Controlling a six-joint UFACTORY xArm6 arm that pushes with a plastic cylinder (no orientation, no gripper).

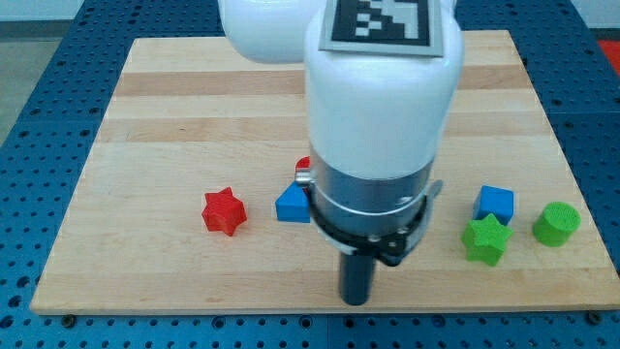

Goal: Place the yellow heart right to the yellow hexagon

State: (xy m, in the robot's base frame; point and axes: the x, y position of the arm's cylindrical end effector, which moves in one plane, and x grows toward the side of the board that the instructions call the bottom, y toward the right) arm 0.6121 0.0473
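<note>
my tip [356, 301] is down near the bottom edge of the wooden counter [174, 97], not touching any block. it's just a plain rod, so there's no claw state to tell

up and to the view's left of the tip there's a blue block [290, 206], half hidden by the arm [378, 107], with a sliver of something red [303, 164] above it. further left is the red star [224, 211]. off to the tip's right: green star [485, 238], blue cube [495, 202] just above it, green cylinder [556, 223] furthest out

can't see the yellow heart or the yellow hexagon anywhere in this view
</note>
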